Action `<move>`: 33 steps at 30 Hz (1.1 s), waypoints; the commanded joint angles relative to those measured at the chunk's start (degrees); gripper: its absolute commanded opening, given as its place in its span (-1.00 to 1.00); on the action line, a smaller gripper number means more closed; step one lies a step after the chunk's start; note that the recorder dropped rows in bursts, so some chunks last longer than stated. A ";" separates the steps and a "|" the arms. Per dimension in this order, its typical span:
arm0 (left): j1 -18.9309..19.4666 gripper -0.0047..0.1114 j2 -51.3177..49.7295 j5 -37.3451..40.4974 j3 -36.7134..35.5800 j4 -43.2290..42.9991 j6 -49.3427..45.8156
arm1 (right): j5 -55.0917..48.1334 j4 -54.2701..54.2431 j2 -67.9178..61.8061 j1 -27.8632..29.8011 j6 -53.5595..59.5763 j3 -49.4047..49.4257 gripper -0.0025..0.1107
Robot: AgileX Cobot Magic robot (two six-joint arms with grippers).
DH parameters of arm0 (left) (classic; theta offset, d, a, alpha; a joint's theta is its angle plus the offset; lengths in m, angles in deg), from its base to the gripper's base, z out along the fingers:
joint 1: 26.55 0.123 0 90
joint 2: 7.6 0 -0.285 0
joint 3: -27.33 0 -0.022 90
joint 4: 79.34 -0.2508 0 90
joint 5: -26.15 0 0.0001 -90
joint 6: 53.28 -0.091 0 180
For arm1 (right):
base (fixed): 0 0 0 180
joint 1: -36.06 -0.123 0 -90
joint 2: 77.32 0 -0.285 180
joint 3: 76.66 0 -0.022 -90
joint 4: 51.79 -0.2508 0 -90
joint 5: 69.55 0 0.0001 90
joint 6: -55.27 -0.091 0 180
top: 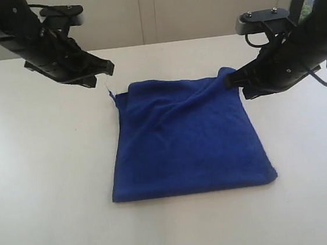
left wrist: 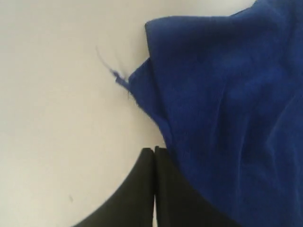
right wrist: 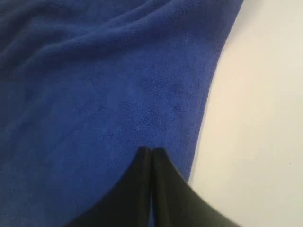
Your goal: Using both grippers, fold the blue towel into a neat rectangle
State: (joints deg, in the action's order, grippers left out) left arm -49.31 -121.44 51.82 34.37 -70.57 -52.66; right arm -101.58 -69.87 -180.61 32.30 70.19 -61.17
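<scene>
Exterior view: the blue towel (top: 190, 149) lies folded to a near square on the white table (top: 50, 216), its near edge flat and its far part creased. Beyond, the right gripper (top: 230, 80) sits shut at the raised far-right corner, perhaps pinching it. The left gripper (top: 106, 68), shut and empty, hangs just beside the far-left corner. A one-sided pull would likely drag the layers askew.

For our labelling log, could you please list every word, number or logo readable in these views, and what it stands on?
None: no readable text in any view.
The blue towel is plain.
The frayed bit at its corner is too small to show any print.
The white table bears no writing.
</scene>
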 commanded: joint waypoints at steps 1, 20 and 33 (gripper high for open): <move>1.19 -0.92 -7.37 -1.63 7.05 9.30 -7.27 | 0.79 0.32 -3.01 1.02 -0.17 -1.77 -0.96; 2.81 -0.27 -27.03 -3.42 27.23 23.92 -16.28 | 3.91 1.85 -10.34 1.53 -0.17 -1.75 -0.96; 3.80 -0.17 -30.64 -2.79 29.07 26.68 -17.50 | 4.02 1.85 -10.33 1.53 -0.17 -1.75 -0.96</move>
State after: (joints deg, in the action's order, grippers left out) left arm -45.85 -151.54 47.44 63.07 -45.77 -69.96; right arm -97.82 -68.29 -190.87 33.44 70.19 -62.74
